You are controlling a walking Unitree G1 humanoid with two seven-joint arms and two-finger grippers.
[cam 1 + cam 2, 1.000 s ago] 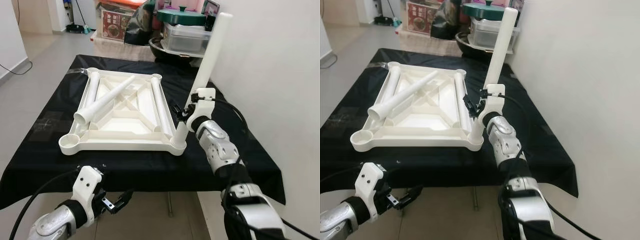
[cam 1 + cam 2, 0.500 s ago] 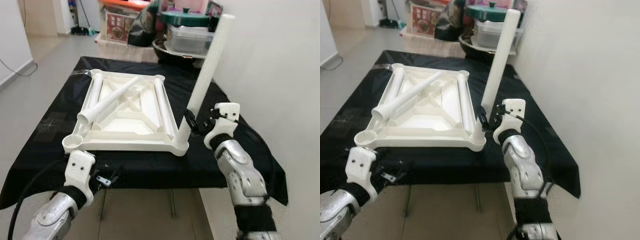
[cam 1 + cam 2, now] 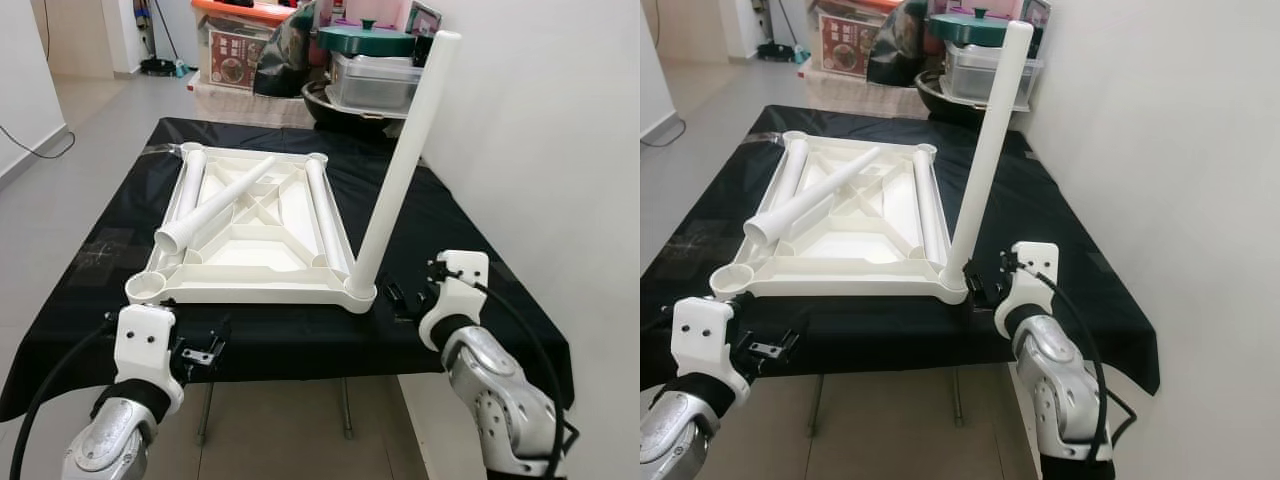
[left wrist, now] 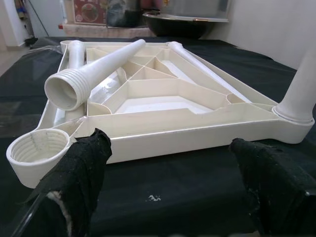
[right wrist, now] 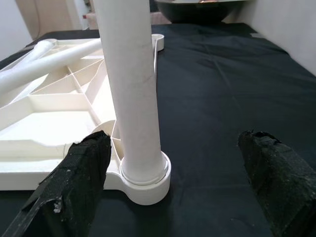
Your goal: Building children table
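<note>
Hovering at the near edge of the black-draped table [image 3: 480, 250], both grippers stood with fingers spread wide and nothing between them. The left gripper [image 3: 200, 350] hung low, just short of the near rim of the upturned white tabletop [image 3: 250, 225]; in its wrist view the empty corner socket [image 4: 37, 148] sat just ahead of its fingers [image 4: 86, 158]. The right gripper [image 3: 400, 298] sat near the right front corner, facing the one leg that stood upright [image 3: 400, 170]. That leg rose from its corner socket [image 5: 145, 180] with a slight lean toward the wall [image 3: 540, 150], free of the spread fingers, which suggested it was seated firmly enough to stand alone.

The tabletop lay underside up, presumably so the sockets faced upward to take the legs. Three loose legs rested in its ribbed frame: one diagonal [image 3: 215, 208], its threaded end pointing toward the empty near socket, one along the left rim [image 3: 188, 180] and one along the right rim [image 3: 322, 205]. Keeping them inside the frame likely stopped them rolling off.

One leg in, three to go, by this reckoning. Beyond the table sat storage boxes and a green lidded pot [image 3: 365, 38].
</note>
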